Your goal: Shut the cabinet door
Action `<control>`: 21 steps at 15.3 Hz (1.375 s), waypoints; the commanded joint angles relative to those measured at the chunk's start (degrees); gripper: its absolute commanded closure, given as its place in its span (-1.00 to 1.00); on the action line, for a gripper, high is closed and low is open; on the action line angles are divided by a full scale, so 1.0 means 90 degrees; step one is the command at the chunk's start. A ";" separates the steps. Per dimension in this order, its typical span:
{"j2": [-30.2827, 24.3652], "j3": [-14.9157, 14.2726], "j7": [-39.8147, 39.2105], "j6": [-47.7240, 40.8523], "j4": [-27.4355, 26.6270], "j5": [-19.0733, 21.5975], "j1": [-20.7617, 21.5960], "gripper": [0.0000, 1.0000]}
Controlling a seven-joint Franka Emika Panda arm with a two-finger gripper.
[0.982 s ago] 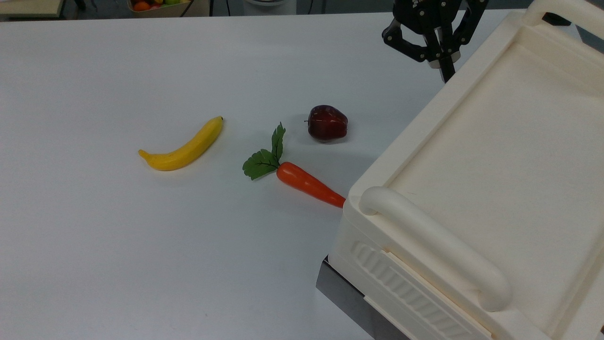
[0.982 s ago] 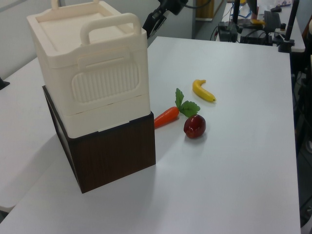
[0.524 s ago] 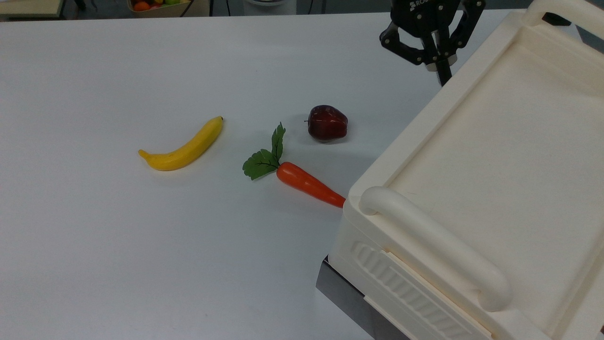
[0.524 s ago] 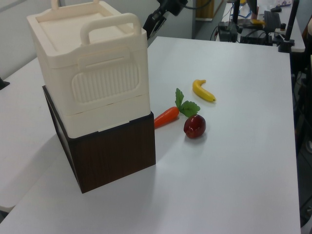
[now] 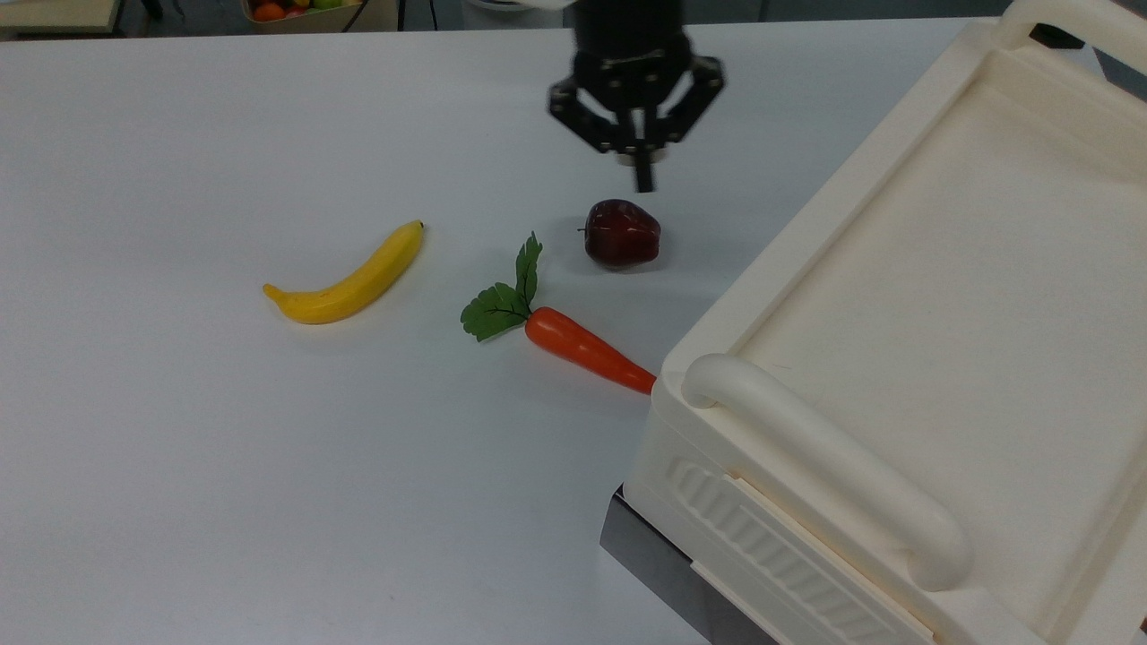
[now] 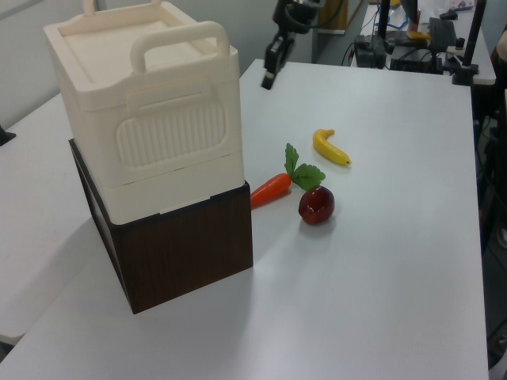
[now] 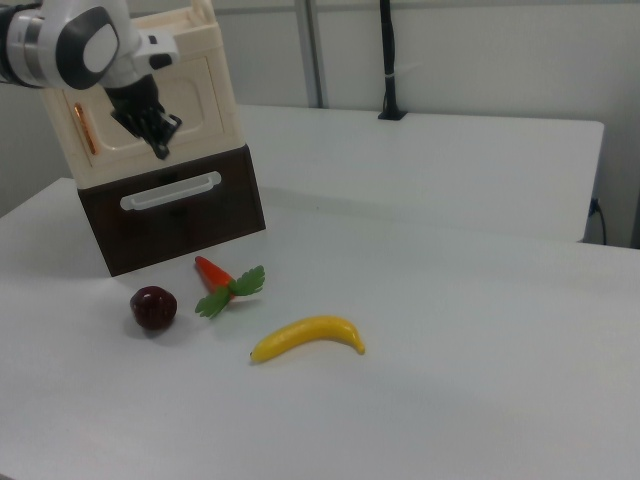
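Observation:
The cream cabinet [image 5: 941, 313] stands on a dark base at the top view's right, also seen as the cabinet [image 6: 150, 103] in the left view. In the right view the cabinet door [image 7: 205, 95] lies flush with the cabinet's front, its copper handle [image 7: 84, 128] near the right view's left end. My gripper [image 5: 643, 177] hangs shut and holding nothing, away from the cabinet and just beyond the dark red apple [image 5: 622, 234]. The gripper [image 6: 268, 77] is above the table in the left view. In the right view the gripper [image 7: 160, 148] overlaps the door's lower part.
A carrot [image 5: 582, 348] lies with its tip against the cabinet's corner, and a banana [image 5: 351, 278] lies further to the top view's left. The dark brown base [image 7: 170, 210] carries a white bar handle. White table stretches all around.
My gripper has swung from the cabinet's far corner toward the top view's left and now hangs beyond the apple. The cabinet and fruit have not moved.

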 commanded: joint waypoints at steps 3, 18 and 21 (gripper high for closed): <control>-0.0987 -0.0672 -0.0069 -0.1218 -0.1314 -0.1076 0.0020 1.00; -0.1594 -0.1074 -0.0429 -0.2627 -0.1159 -0.0842 -0.0674 -0.93; -0.1672 -0.1064 -0.0644 -0.2802 -0.1168 -0.0832 -0.0664 -1.00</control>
